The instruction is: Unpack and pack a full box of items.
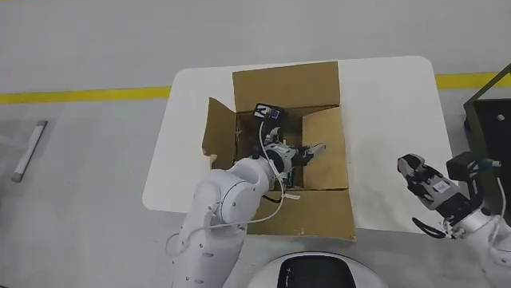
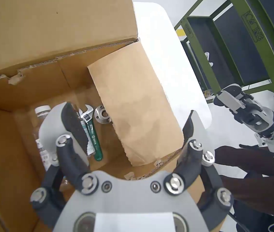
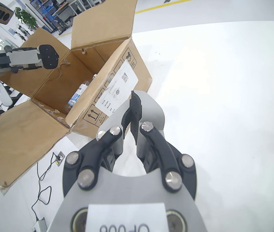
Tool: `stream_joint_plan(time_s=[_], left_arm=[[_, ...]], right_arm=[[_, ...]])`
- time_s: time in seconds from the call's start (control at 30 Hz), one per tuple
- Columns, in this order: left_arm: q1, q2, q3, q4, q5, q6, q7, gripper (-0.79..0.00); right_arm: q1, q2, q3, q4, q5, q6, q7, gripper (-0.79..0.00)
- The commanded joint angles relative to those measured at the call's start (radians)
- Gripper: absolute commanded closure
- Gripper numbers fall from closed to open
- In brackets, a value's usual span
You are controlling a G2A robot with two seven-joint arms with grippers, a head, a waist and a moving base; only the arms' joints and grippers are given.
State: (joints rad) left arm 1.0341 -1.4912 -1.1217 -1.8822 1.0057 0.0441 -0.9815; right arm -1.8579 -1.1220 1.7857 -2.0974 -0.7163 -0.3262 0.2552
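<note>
The white table (image 1: pixel 383 112) carries the open cardboard box (image 1: pixel 286 85), all its flaps spread out except one side flap (image 2: pixel 137 102), which leans in over the opening. A yellow line (image 1: pixel 80 95) crosses the pale floor past the box's far flap, and a green rack (image 2: pixel 245 49) stands off the table, beyond the box's labelled side. Down in the box lie a green-handled wrench (image 2: pixel 92 134), a round metal flange (image 2: pixel 102 114) just beside its head, and a clear bottle (image 2: pixel 42 112) against the wall. My left gripper (image 2: pixel 127 119) hangs over the box's opening, fingers spread wide, gripping nothing. My right gripper (image 3: pixel 134 107) sits over bare table on the box's labelled side, apart from it, pads pressed together, nothing between them.
</note>
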Motion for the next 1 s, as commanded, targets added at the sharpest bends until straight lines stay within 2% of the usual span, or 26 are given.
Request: stream_joint_plan(time_s=[0.0, 0.07, 0.1, 0.2, 0.27, 0.43, 0.5, 0.67, 0.97], left_arm=[[0.0, 0.0, 0.0, 0.0, 0.0, 0.0, 0.0, -0.785], [0.017, 0.002, 0.013, 0.01, 0.022, -0.022, 0.042, -0.785], [0.031, 0.0, 0.015, 0.02, -0.003, 0.003, 0.065, -0.785], [0.043, -0.014, 0.018, 0.044, -0.153, 0.103, 0.116, -0.785], [0.037, -0.026, 0.007, 0.089, -0.274, 0.212, 0.157, -0.785], [0.004, -0.037, 0.004, 0.181, -0.354, 0.325, 0.192, -0.785], [-0.007, -0.04, -0.004, 0.211, -0.402, 0.336, 0.196, -0.785], [-0.018, -0.036, 0.005, 0.265, -0.388, 0.311, 0.199, -0.785], [-0.002, -0.036, 0.036, 0.299, -0.44, 0.293, 0.193, -0.785]], right_arm=[[-0.014, -0.002, -0.003, -0.006, -0.011, 0.018, -0.016, 0.0], [-0.022, -0.004, -0.011, -0.004, -0.015, 0.026, -0.026, 0.0], [-0.024, -0.005, -0.014, 0.0, -0.009, 0.035, -0.032, 0.0], [-0.027, -0.006, -0.021, 0.004, -0.012, 0.035, -0.036, 0.0], [-0.03, -0.007, -0.024, 0.003, -0.019, 0.033, -0.034, 0.0], [-0.033, -0.008, -0.029, 0.005, -0.027, 0.035, -0.034, 0.0], [-0.033, -0.009, -0.033, 0.006, -0.032, 0.035, -0.034, 0.0], [-0.028, -0.01, -0.05, 0.014, -0.043, 0.037, -0.027, 0.0], [0.018, -0.012, -0.11, 0.051, -0.09, 0.052, -0.006, 0.0]])
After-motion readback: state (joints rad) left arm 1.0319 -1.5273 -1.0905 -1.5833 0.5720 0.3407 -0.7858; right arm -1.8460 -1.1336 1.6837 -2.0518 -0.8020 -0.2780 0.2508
